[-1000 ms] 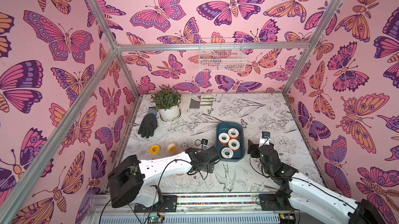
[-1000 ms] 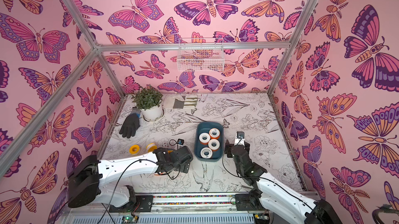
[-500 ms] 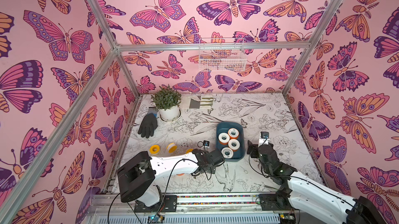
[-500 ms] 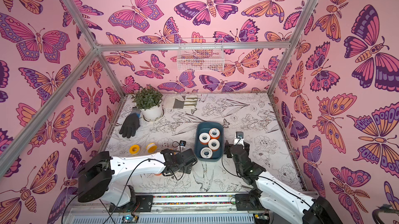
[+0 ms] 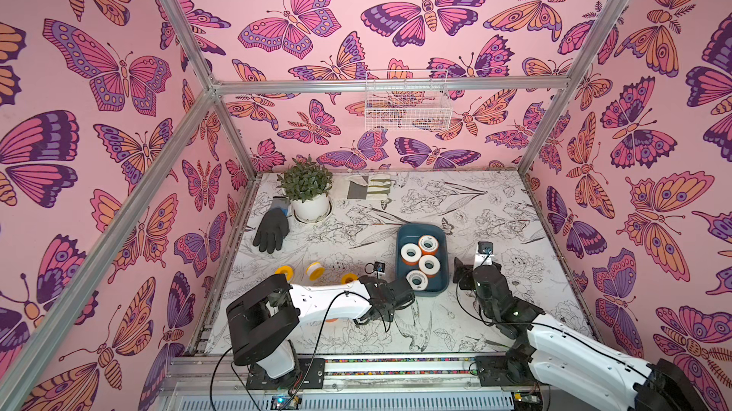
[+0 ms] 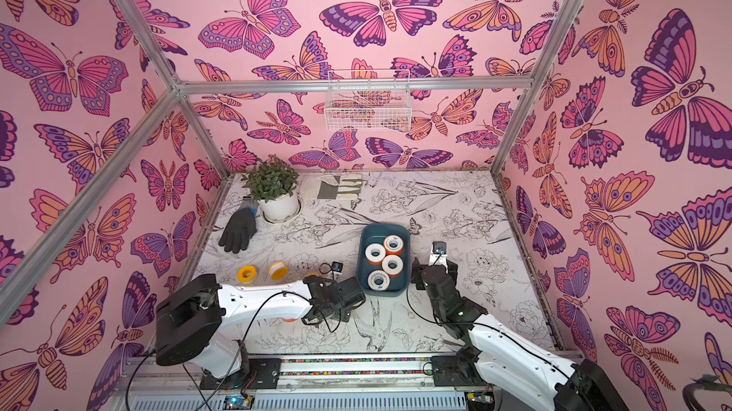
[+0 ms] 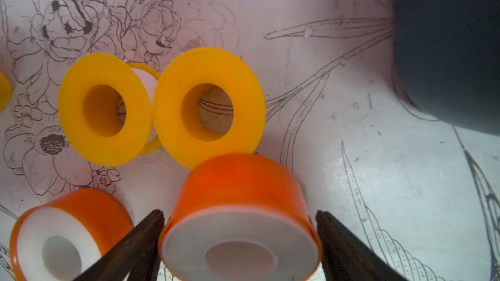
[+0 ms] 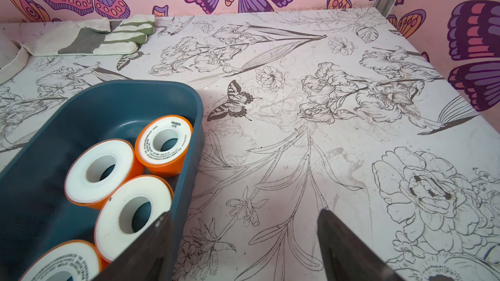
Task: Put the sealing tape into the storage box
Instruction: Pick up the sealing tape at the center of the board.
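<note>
- In both top views the storage box is sitting right of centre on the bench, holding four rolls of sealing tape. Two yellow rolls are lying to its lower left. A third yellow roll is peeking out just above the left arm, which is reaching across the lower middle of the frame.
- Further up, a black glove, a potted plant and a pale work glove are lying along the bench. A wire basket is hanging on the back wall.
- In the left wrist view the left jaws are standing wide on either side of an orange roll that is resting on the bench. I cannot tell whether they are pressing it. Another orange roll and two of the yellow rolls are crowding close around it, and the storage box is showing well apart.
- In the right wrist view the right jaws are standing wide apart and holding nothing. One finger is overlapping the storage box wall.
</note>
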